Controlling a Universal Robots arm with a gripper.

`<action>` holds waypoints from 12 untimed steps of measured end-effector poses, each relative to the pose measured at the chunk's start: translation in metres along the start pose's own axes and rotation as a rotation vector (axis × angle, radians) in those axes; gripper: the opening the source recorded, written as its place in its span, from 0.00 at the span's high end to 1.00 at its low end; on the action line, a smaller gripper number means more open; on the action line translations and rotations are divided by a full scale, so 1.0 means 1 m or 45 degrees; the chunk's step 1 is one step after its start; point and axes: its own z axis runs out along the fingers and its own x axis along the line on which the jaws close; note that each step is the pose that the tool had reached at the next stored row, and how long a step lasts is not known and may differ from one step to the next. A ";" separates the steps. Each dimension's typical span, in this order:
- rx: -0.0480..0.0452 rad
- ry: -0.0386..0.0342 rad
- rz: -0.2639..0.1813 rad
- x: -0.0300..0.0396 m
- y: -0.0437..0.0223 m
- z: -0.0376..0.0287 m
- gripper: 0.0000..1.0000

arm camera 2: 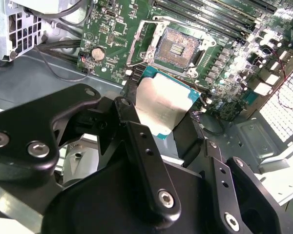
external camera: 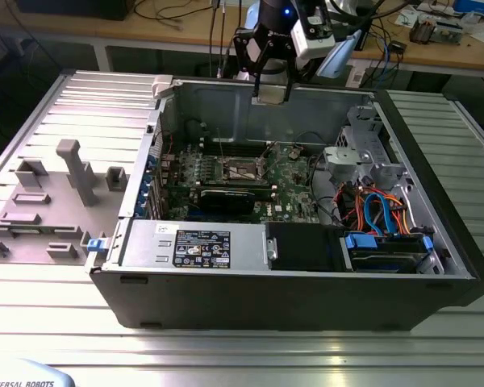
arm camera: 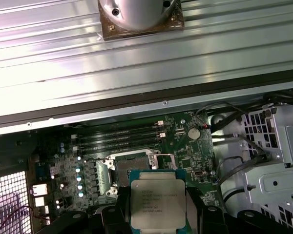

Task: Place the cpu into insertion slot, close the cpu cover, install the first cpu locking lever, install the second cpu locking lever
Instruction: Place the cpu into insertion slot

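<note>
My gripper (external camera: 271,87) hangs above the back wall of the open computer case, shut on the cpu (external camera: 271,92). In both wrist views the cpu (arm camera 2: 161,105) (arm camera: 157,197) is a flat silvery square with a green edge, held between the black fingers (arm camera 2: 133,124). Below it on the green motherboard lies the insertion slot (arm camera 2: 178,46) (external camera: 242,168), its brownish contact field exposed inside a silvery rim. In the first wrist view the held cpu hides part of the insertion slot (arm camera: 132,163). I cannot tell the cpu cover apart from that metal rim. A thin wire lever (arm camera 2: 135,45) runs along one side of the slot.
Long black memory slots (arm camera: 119,136) lie beside the socket. A drive cage (external camera: 363,153) with coloured cables (external camera: 379,210) fills the case on the exterior view's right, and a power supply (external camera: 194,242) sits at the front. A grey fixture plate (external camera: 56,193) lies on the exterior view's left.
</note>
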 end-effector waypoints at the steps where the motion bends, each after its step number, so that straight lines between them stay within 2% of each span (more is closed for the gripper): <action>1: 0.000 -0.0001 0.001 0.0000 0.0000 0.0000 0.46; 7: 0.000 -0.0007 0.008 0.0005 -0.0001 0.0001 0.46; 12: -0.001 -0.0016 0.017 0.0047 -0.0008 0.0002 0.46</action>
